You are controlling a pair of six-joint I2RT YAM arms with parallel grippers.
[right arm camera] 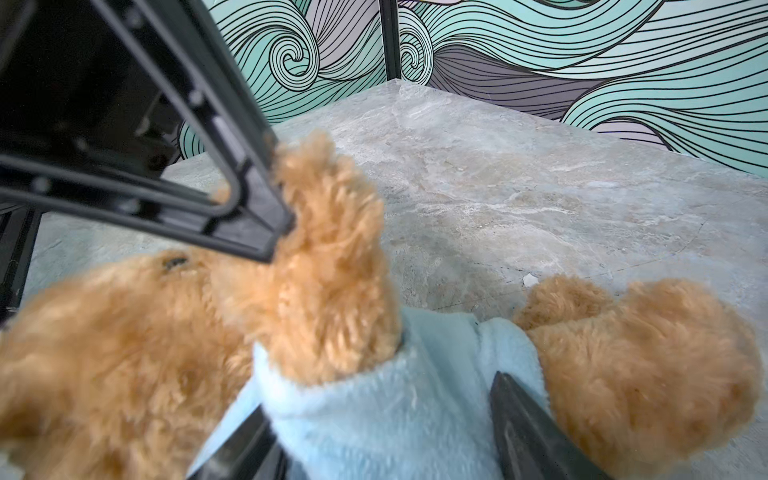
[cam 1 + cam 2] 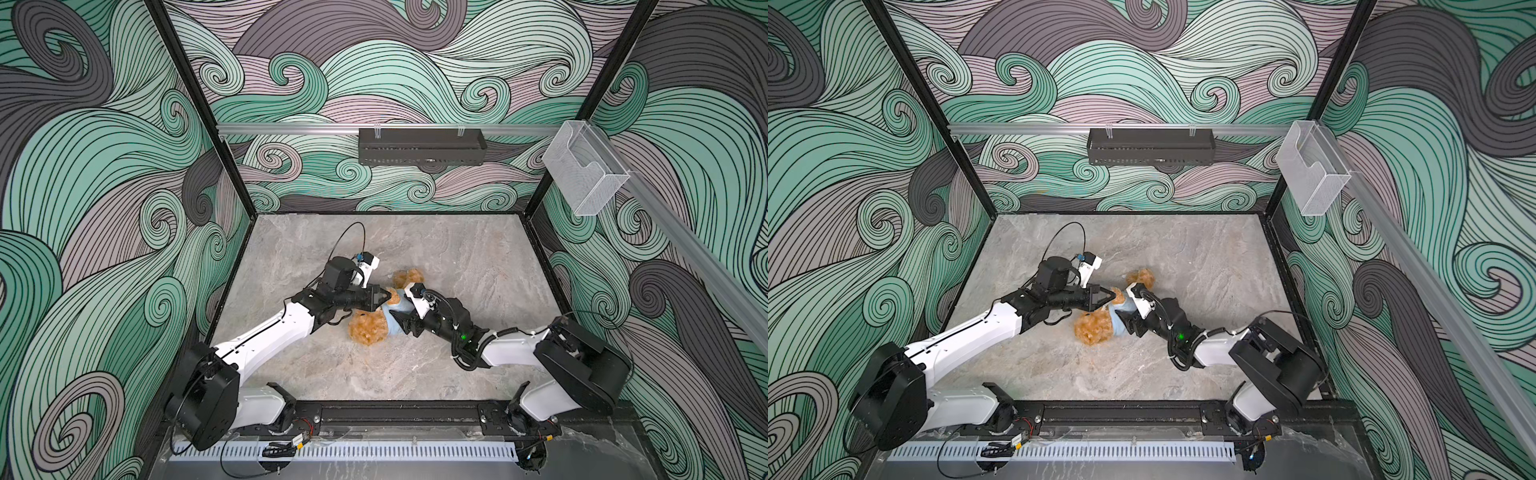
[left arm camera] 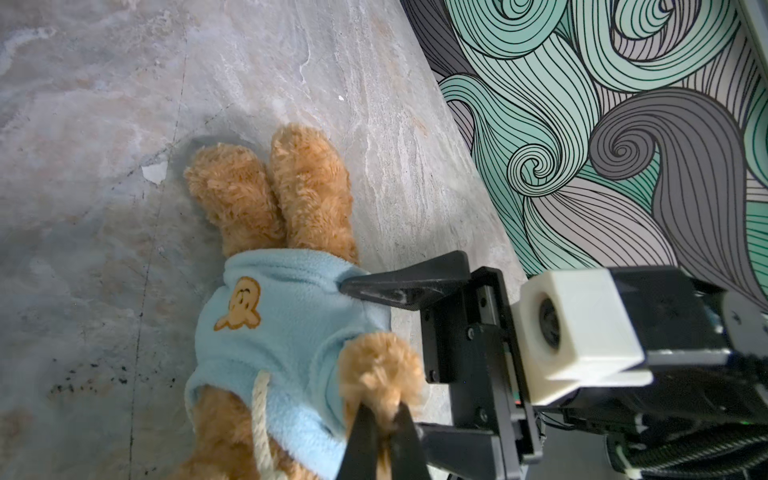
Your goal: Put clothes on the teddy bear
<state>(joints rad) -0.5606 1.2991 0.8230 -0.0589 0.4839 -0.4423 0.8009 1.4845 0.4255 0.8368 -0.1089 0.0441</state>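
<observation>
Golden-brown plush marks the middle of both top views. The teddy bear (image 2: 368, 328) lies on the grey marbled desk (image 2: 457, 257), its head toward the lower left of the frame and its two legs pointing to the upper right. A light blue shirt (image 3: 286, 332) covers its body and carries a small brown bear-face patch (image 3: 240, 305). Both legs stick out bare past the hem, and one arm (image 1: 328, 257) comes out through a sleeve. A cream cord (image 3: 259, 411) lies across the neck end of the shirt.

Reaching in from the left of the frame, the left end effector (image 2: 386, 296) is closed. Its two black fingers (image 3: 361, 436) pinch the fur at the tip of that arm, which stands up off the body.

From the right of the frame, the right end effector (image 1: 378, 399) comes in low over the desk with its jaws spread wide. One finger (image 1: 528, 428) is at the leg end of the shirt and the other at the neck end, with the clothed body between them. The left wrist view shows one fingertip touching the hem; whether the other touches cloth I cannot tell.

At the upper centre of the frame a black tray (image 2: 422, 145) hangs on the back wall. A whitish-grey mesh basket (image 2: 586, 170) hangs at the upper right. Swirling green and grey wallpaper (image 2: 83, 166) covers the walls.
</observation>
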